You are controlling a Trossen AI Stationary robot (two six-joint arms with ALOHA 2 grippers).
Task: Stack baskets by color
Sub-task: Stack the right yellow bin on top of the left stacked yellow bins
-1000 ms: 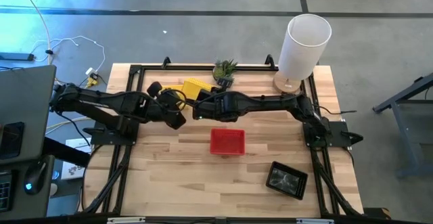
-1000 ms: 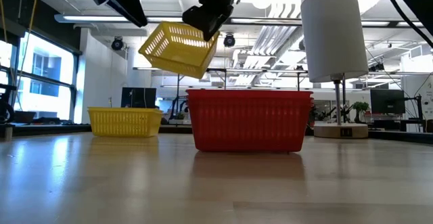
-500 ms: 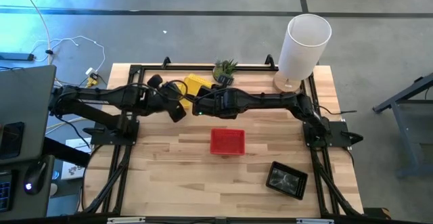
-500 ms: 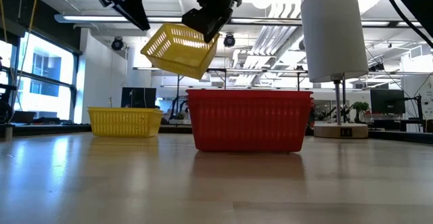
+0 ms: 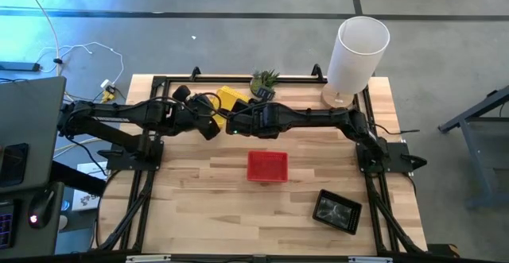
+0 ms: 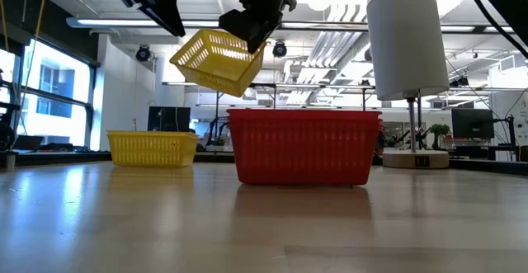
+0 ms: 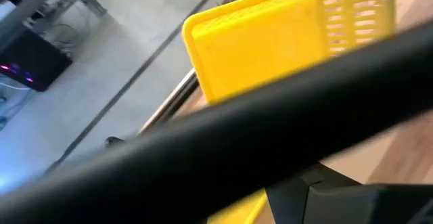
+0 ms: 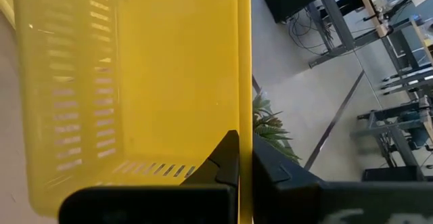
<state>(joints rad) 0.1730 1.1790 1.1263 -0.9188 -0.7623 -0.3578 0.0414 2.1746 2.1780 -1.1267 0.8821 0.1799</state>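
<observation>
A yellow basket (image 6: 216, 58) hangs tilted in the air above the table's far middle, and my right gripper (image 8: 245, 143) is shut on it. It also fills the left wrist view as the yellow basket (image 7: 284, 34). A second yellow basket (image 6: 153, 148) rests on its base farther back on the left. The red basket (image 5: 267, 166) stands mid-table and a black basket (image 5: 337, 210) lies near the front right. My left gripper (image 6: 158, 7) hovers open just left of the held basket, touching nothing. My right gripper pinches one side wall of the yellow basket at its rim (image 8: 244, 109), with one finger inside the basket and one outside. The fingers come from the table's right, slanting downward. The basket is lifted clear of the table and hangs tilted, its free end lower.
A tall white cylinder (image 5: 358, 48) stands at the far right corner. A small green plant (image 5: 265, 80) sits at the far edge beside the arms. The two arms meet closely over the far middle. Bare wood lies along the near left.
My left gripper has swung toward the table's far edge and closer to the held yellow basket. The basket stays lifted and tilted in my right gripper, which has kept its place.
</observation>
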